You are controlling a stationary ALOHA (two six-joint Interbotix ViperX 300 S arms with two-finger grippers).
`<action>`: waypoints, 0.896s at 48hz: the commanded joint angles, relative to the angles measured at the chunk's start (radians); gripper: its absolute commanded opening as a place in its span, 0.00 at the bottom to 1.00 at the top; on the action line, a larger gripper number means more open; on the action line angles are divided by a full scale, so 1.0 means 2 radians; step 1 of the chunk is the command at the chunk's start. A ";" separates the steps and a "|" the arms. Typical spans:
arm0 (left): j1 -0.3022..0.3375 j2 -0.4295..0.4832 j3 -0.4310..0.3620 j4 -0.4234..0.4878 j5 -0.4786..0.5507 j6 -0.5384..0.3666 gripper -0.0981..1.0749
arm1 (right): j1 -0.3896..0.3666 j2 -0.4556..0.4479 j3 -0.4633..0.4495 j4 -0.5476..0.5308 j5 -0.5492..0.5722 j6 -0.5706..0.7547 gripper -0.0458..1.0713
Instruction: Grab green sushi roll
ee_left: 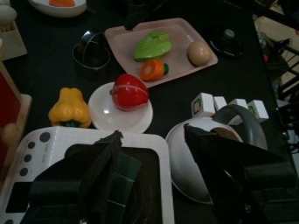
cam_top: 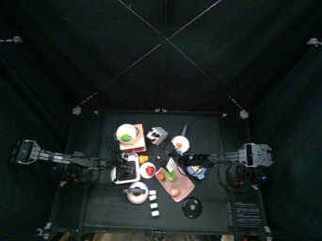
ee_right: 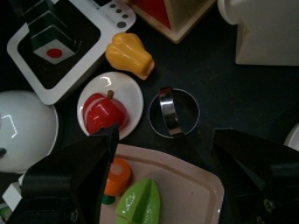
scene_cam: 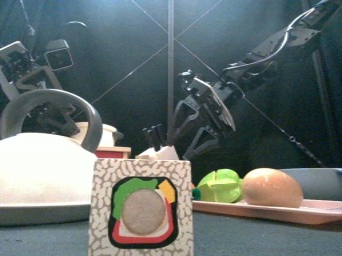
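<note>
Both jaws of the right gripper are spread and hold nothing; the left gripper is likewise spread and empty. The green sushi roll lies on the white board on the left side, apart from both grippers. Lying on its side, it would likely shift if a jaw clips its top on the way down. The green pepper on the pink tray could be mistaken for the target, since the right gripper hangs over that tray.
</note>
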State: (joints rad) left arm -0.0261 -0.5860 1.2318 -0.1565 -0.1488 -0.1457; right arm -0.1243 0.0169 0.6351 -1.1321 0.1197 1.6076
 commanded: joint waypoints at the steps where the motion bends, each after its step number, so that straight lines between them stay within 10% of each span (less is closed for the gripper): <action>1: -0.001 -0.004 -0.031 0.002 0.034 0.000 0.88 | -0.002 -0.038 0.006 -0.005 -0.002 0.000 0.95; 21: 0.003 -0.003 -0.164 0.072 0.376 -0.005 0.89 | 0.035 -0.115 0.083 0.003 -0.002 0.004 0.95; 43: 0.005 0.003 -0.108 0.113 0.379 -0.026 0.93 | 0.035 -0.126 0.100 0.003 0.005 0.002 0.95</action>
State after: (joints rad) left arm -0.0199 -0.5814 1.0094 0.0506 0.6289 -0.1979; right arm -0.0476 -0.2117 0.8437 -1.1275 0.1243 1.6137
